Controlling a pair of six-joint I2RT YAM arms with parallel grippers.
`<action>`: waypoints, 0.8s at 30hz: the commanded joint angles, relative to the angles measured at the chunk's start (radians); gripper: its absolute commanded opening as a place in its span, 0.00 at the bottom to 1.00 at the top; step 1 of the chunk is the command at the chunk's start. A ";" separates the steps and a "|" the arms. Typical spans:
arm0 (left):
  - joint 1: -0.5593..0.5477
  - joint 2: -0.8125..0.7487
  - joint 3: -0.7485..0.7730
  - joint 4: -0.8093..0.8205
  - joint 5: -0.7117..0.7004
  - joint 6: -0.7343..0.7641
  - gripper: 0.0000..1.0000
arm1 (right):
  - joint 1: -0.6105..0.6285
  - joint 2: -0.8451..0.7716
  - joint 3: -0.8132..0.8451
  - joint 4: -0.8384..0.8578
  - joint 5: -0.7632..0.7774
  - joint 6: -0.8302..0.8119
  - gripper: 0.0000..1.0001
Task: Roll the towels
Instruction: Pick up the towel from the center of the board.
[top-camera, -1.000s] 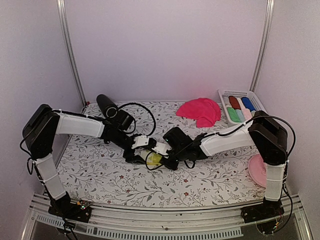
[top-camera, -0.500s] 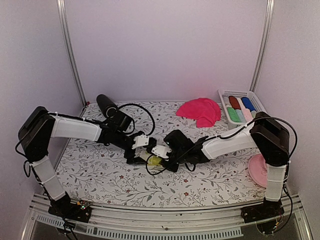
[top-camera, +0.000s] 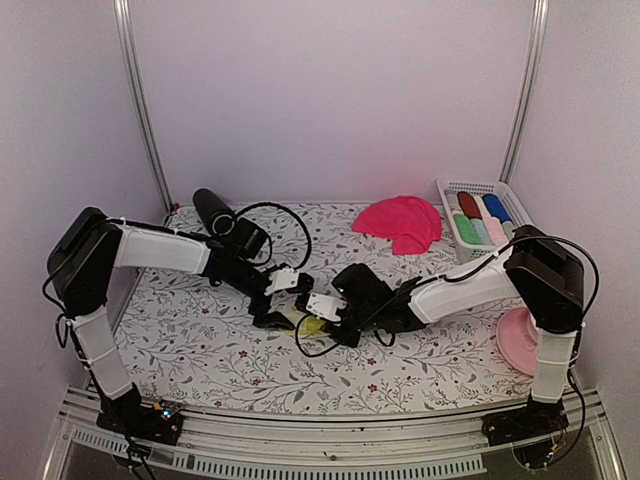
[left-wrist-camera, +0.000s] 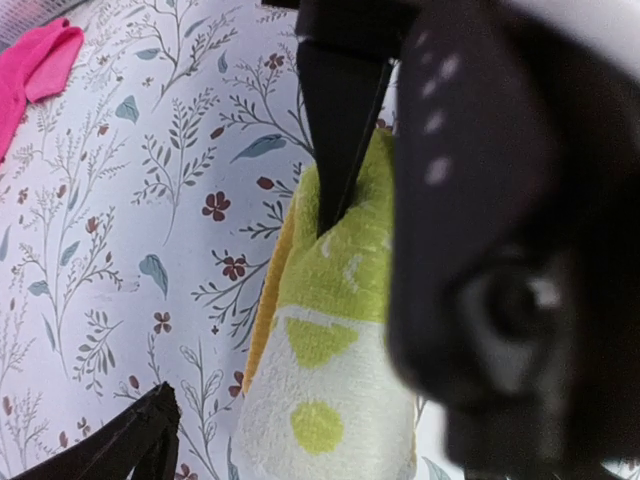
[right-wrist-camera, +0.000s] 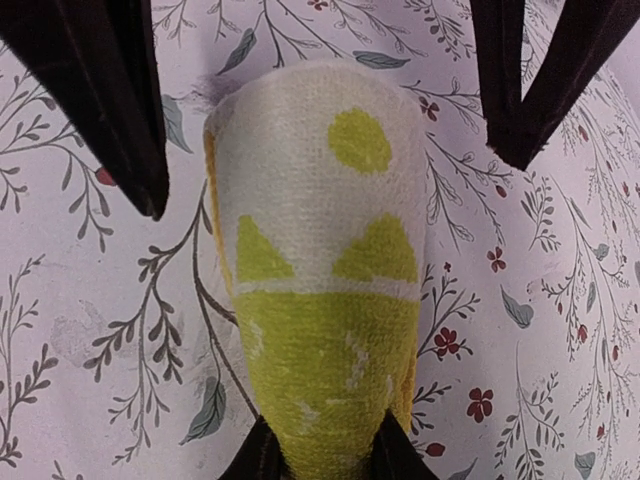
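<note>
The right pincer (right-wrist-camera: 327, 452) is clamped on the near end of a rolled yellow-green towel (right-wrist-camera: 325, 270), its two fingers pinching the cloth from either side. The roll points straight out from that pincer, low over the flowered table (top-camera: 200, 340). I cannot tell whether it rests on the surface.

The left pincer (right-wrist-camera: 330, 180) faces the right one head on. Its jaws stand wide apart, one finger (right-wrist-camera: 110, 100) on each side of the roll's far end. Table shows between each fingertip and the cloth, so this pincer grips nothing. Seen from the left wrist, a dark finger of the right pincer presses into a fold of the towel.

Well beyond the right pincer, toward the back wall, a hot-pink towel (top-camera: 400, 222) lies loose and crumpled. Near it, further to the right, a white basket (top-camera: 475, 183) holds rolled towels (top-camera: 468, 205) in red, blue, green and pale pink.

Behind the left pincer, along its arm, a black cylinder (top-camera: 210, 207) lies on the table. A pink plate (top-camera: 518, 345) sits far to the right of the right pincer, by that arm's upright.
</note>
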 joint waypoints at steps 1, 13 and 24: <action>-0.006 0.069 0.056 -0.086 -0.037 0.021 0.97 | 0.007 -0.030 -0.020 0.031 0.006 -0.030 0.21; -0.058 0.141 0.099 -0.144 -0.137 0.049 0.82 | 0.016 -0.062 -0.054 0.083 0.017 -0.053 0.21; -0.076 0.164 0.097 -0.154 -0.144 0.035 0.23 | 0.019 -0.075 -0.051 0.087 0.025 -0.046 0.28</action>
